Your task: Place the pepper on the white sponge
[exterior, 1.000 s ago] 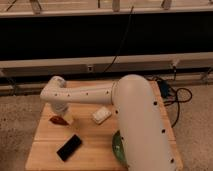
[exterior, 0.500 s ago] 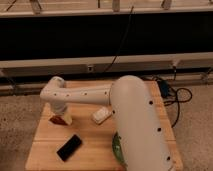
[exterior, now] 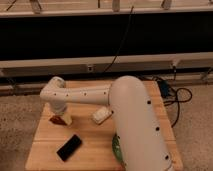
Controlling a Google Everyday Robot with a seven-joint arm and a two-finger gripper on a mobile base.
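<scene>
The white pincer gripper (exterior: 65, 118) is hanging low over the wooden table (exterior: 45, 150), right at the small dark-red chili pepper (exterior: 56, 120), seemingly to take it; its hold I cannot tell. The off-white rectangular sponge (exterior: 101, 116) is lying nearby, apart, awaiting it

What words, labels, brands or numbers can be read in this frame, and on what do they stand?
None can be read.
The white sponge, the flat black object and the robot arm show no legible marks.
The tool is low at the left of the table, by the pepper, and bears no readable label.
</scene>
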